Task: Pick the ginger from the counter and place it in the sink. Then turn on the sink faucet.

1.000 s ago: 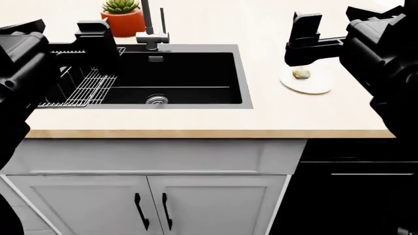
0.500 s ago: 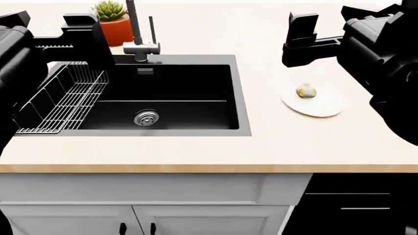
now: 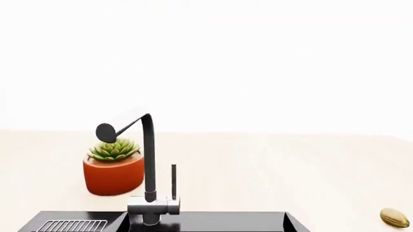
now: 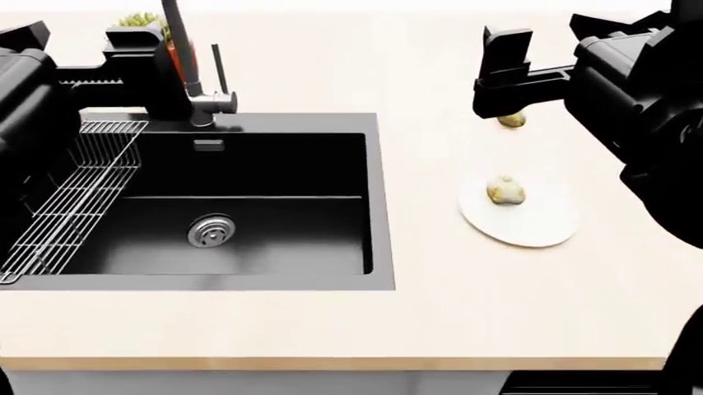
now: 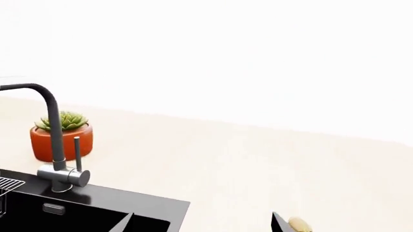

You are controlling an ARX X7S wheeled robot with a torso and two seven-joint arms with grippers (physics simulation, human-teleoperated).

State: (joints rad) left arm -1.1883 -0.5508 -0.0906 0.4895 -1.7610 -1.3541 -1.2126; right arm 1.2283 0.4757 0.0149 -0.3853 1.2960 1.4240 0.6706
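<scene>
The ginger (image 4: 505, 190), a small lumpy beige root, lies on a white plate (image 4: 538, 230) on the counter (image 4: 439, 313), right of the sink (image 4: 275, 173). The black sink has a steel drain (image 4: 211, 230) and a wire rack (image 4: 66, 206) at its left side. The faucet (image 4: 184, 66) stands at the sink's back rim, and also shows in the left wrist view (image 3: 150, 164) and the right wrist view (image 5: 55, 140). My right gripper (image 4: 503, 90) hovers beyond the plate, and its jaws (image 5: 201, 227) are open and empty. My left gripper (image 4: 141, 66) hovers by the faucet, its fingers open.
A smooth tan nut-like thing (image 4: 512, 121) lies beyond the plate, partly behind my right gripper, and shows in both wrist views (image 5: 299, 224) (image 3: 394, 217). An orange pot with a succulent (image 3: 114, 169) stands behind the faucet. The counter's front edge (image 4: 329, 362) runs along the bottom.
The head view has moved in over the counter: sink, plate and ginger have slid down and grown larger. The nut-like thing has come into view. Both arms keep their places in the view.
</scene>
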